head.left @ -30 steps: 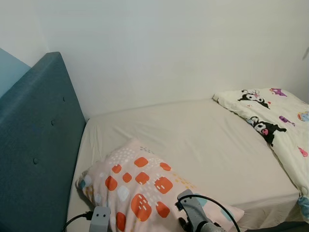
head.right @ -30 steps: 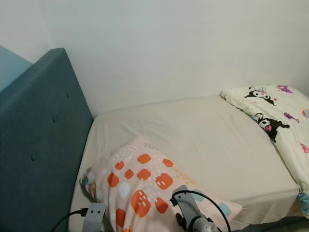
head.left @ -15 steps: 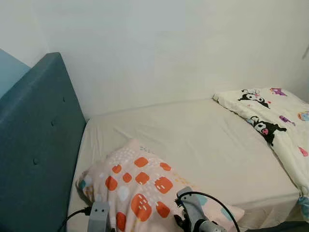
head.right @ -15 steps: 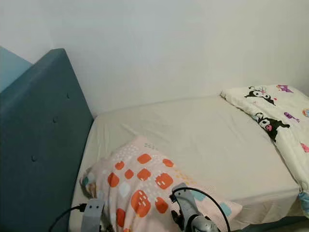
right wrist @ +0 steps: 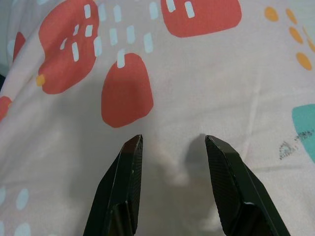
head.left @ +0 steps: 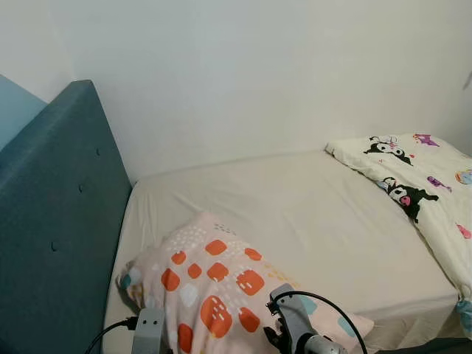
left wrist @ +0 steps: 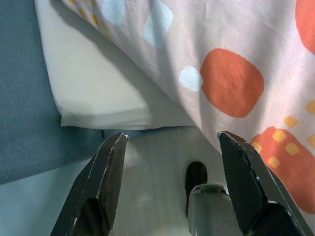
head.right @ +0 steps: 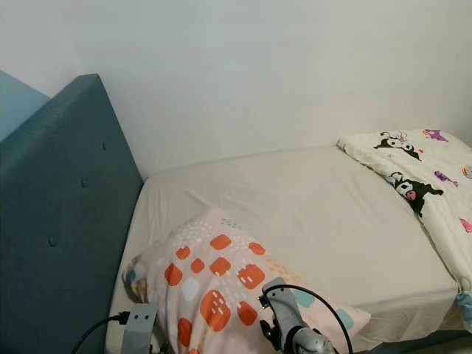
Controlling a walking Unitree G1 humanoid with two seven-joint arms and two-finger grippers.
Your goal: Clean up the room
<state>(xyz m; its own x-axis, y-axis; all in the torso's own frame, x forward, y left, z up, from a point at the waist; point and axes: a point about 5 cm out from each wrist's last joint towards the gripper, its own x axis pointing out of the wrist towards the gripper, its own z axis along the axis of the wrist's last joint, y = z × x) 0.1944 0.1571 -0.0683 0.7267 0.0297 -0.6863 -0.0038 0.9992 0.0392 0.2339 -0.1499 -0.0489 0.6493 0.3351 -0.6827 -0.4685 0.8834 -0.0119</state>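
Both sets of jaws stand spread. My right gripper [right wrist: 170, 147] hovers just over the pillow [head.left: 214, 284], its 2 fingers straddling a patch of pink cloth beside an orange blotch, holding nothing yet. My left gripper [left wrist: 170, 162] hangs off the pillow's near edge by the mattress [left wrist: 103, 93] corner, with floor showing between its fingers.

The pillow lies askew at the head end of the bed, close to the blue headboard [head.left: 51, 221] and overhanging the near edge, well apart from the cartoon-print duvet [head.left: 420, 192] at the foot.

My worry is the pinch — if I close the right fingers on a shallow fold, I judge the cover alone may bunch and slip free. With only 1 side held, the limp pillow could sag and slide off the edge to the floor.
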